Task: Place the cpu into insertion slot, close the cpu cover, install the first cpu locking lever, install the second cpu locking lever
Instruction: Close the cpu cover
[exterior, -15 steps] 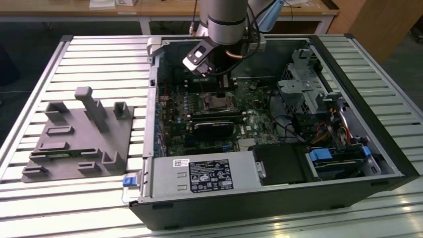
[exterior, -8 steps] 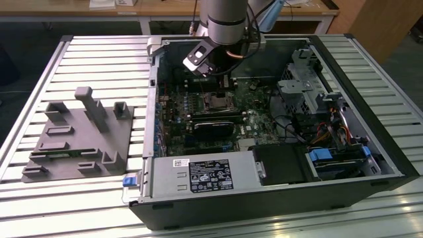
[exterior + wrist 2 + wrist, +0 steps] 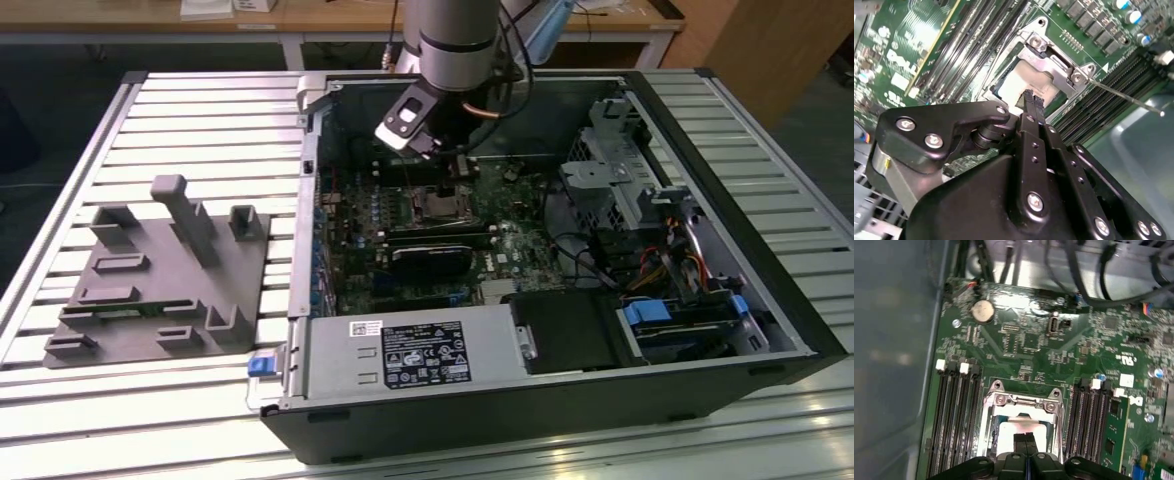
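While the gripper [image 3: 1033, 98], fingers pinched together w/ nothing btwn, hangs upper-centre in the exterior view, the cpu [image 3: 1014, 82] lies straight below its tips in the insertion slot [image 3: 438, 207], cpu cover [image 3: 1024, 401] framing it, a locking lever [image 3: 1124, 95] jutting off sideways.

Grey cylindrical arm [image 3: 454, 35]; black hand [image 3: 1033, 100], silver screws [image 3: 1035, 201], black cable [image 3: 529, 60].

The hand [image 3: 1033, 99] holds its two black fingertips pressed together just over the silver cpu [image 3: 1015, 82], which lies in the insertion slot [image 3: 995, 89]. A thin lever [image 3: 1126, 96] sticks out beside it.
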Motion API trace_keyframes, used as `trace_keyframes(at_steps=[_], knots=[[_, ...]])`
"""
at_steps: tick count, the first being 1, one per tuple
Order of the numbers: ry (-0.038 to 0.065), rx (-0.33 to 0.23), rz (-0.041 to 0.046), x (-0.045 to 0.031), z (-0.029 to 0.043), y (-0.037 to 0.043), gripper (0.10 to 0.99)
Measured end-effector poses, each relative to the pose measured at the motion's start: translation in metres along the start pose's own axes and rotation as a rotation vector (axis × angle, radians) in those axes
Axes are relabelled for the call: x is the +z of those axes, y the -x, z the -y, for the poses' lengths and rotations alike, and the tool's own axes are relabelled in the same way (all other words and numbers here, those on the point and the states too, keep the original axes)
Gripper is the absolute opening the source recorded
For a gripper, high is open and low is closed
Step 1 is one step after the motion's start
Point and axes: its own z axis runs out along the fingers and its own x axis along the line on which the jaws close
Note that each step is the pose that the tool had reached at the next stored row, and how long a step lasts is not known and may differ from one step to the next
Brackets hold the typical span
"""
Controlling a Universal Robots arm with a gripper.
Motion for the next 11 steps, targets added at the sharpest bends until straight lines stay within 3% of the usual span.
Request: trace_keyframes(at_steps=[11], knots=[[0.003, -0.219, -0.0039, 0.0009, 0.0000, 0.0000, 0.106]])
